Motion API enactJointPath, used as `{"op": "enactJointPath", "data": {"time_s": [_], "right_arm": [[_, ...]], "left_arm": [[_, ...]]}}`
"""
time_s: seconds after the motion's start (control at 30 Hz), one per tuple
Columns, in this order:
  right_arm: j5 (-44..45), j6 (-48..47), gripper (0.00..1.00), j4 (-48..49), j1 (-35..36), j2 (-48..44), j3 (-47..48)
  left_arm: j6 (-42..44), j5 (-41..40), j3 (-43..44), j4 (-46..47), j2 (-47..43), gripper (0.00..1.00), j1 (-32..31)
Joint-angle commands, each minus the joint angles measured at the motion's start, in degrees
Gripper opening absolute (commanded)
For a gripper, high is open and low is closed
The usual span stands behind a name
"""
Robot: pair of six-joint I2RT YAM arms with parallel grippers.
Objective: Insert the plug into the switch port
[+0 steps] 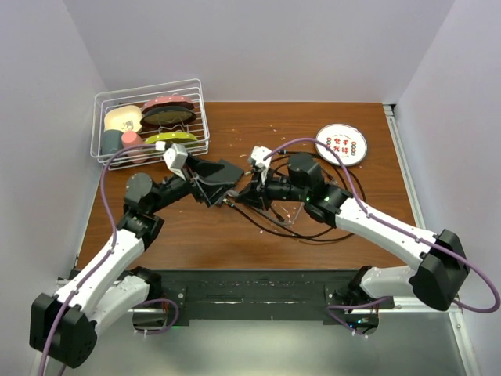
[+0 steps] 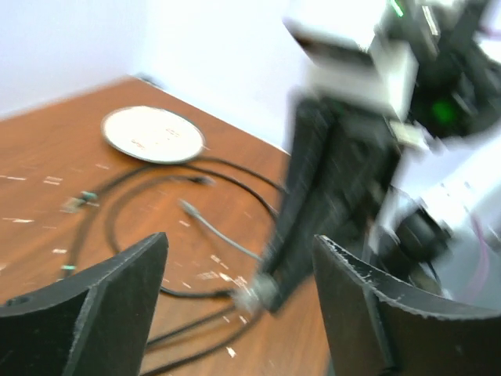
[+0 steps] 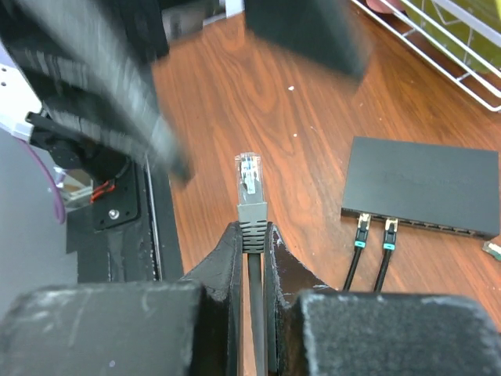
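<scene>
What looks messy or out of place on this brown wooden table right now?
Thin black cables sprawl in loose overlapping loops across the brown wooden table. Small pale flecks are scattered over its surface, like chips or scuffs. Nothing looks spilled or broken.

A brown wooden table (image 1: 235, 125), speckled with small white flecks, carries a white wire basket (image 1: 147, 87) of dishes at about 10 o'clock in the top view and a round white disc (image 1: 342, 144) with red marks at about 2 o'clock. Loose black cables (image 1: 282, 229) loop across the wood from the centre toward 4 o'clock. In the right wrist view a flat matte-black box (image 3: 423, 184) lies at 3 o'clock, with two of the cables plugged into its long edge.
</scene>
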Motion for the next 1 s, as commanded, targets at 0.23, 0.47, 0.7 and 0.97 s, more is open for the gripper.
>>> {"op": "enactJointPath", "data": {"time_s": [0.23, 0.47, 0.7, 0.97], "right_arm": [[19.0, -9.7, 0.00, -4.5, 11.6, -1.7, 1.3], [17.2, -13.1, 0.00, -2.4, 12.4, -6.4, -2.4], [17.3, -14.3, 0.00, -2.8, 12.3, -7.8, -3.2], [20.2, -13.9, 0.00, -3.1, 12.4, -6.8, -2.9]], "left_arm": [[-0.9, -31.3, 4.6, -17.2, -7.2, 0.90, 0.1], [0.1, -32.8, 4.2, -17.5, -7.2, 0.91, 0.1], [1.1, -31.9, 3.9, -16.6, -6.0, 0.91, 0.1], [1.5, -30.8, 4.2, -16.2, -4.9, 0.91, 0.1]]}}
